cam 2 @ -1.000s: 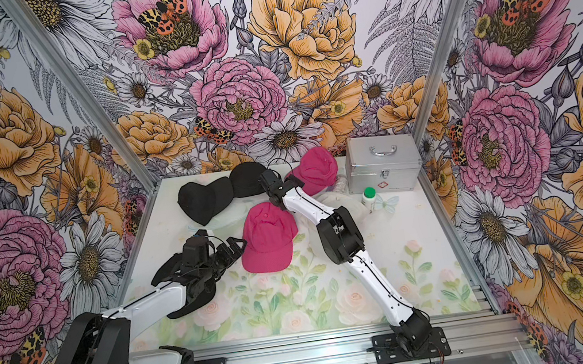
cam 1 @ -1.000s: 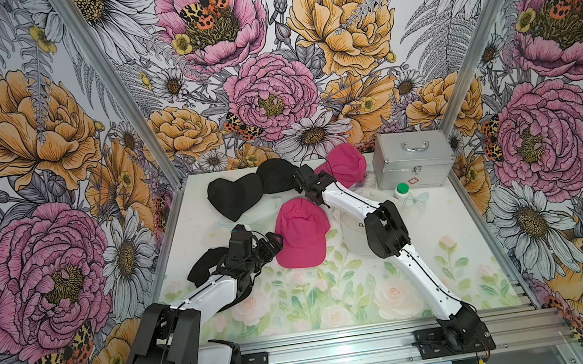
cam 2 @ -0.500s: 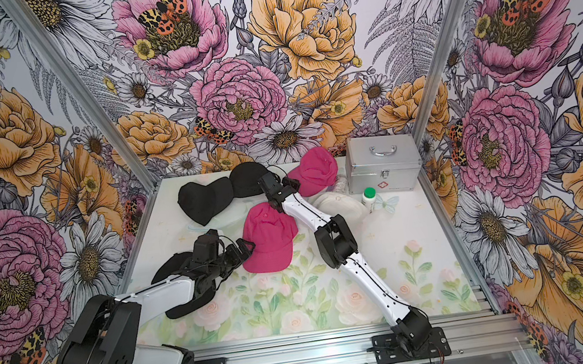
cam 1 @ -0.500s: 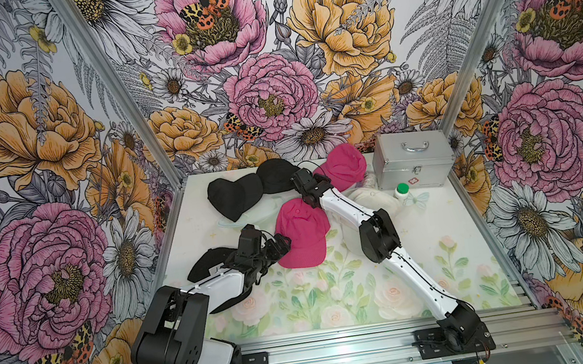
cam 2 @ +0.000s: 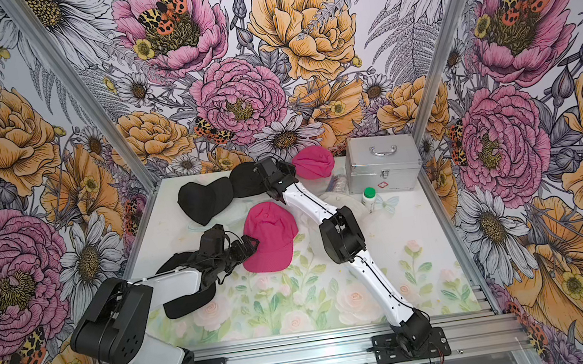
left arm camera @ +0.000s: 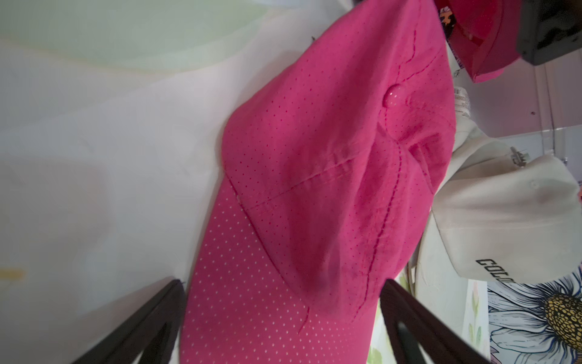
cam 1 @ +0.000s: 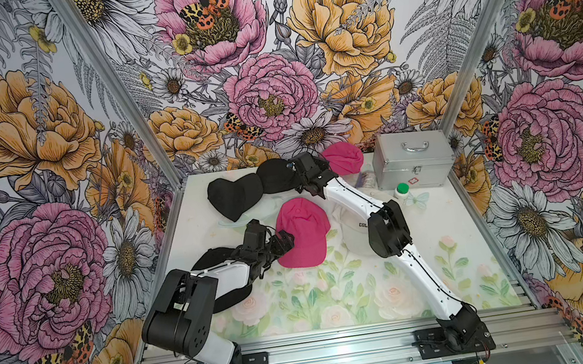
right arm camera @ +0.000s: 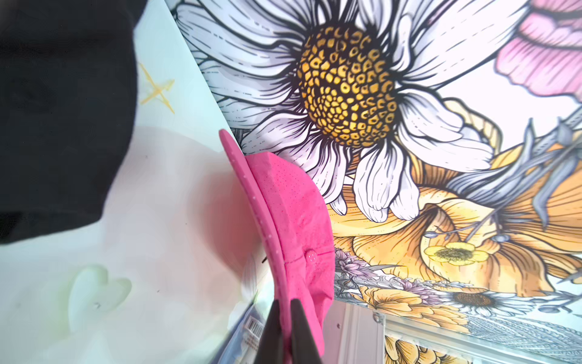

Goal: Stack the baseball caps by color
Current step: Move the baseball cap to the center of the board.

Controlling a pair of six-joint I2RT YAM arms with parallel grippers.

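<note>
A hot pink cap [cam 1: 302, 233] [cam 2: 270, 237] lies mid-table. My left gripper [cam 1: 284, 243] [left arm camera: 282, 283] is open, with its fingers [left arm camera: 163, 302] either side of this cap's brim [left arm camera: 252, 299]. A second pink cap [cam 1: 343, 158] [right arm camera: 293, 214] sits at the back by the wall, and my right gripper [cam 1: 322, 165] [right arm camera: 285, 304] is shut on its edge. Two black caps [cam 1: 234, 196] [cam 1: 275, 175] lie at the back left. Another black cap [cam 1: 230, 298] lies under my left arm. A cream cap [cam 1: 355, 228] [left arm camera: 504, 214] lettered "COL" is partly hidden by my right arm.
A silver case [cam 1: 413, 163] [cam 2: 382, 169] with a handle stands at the back right, close to the pinched pink cap. A small green-lidded bottle [cam 1: 402, 191] stands in front of it. A clear packet with a barcode [right arm camera: 248, 327] lies beside the right gripper.
My right gripper has closed on the back pink cap's edge. My left arm has reached forward, bringing its open fingers around the centre pink cap's brim.
</note>
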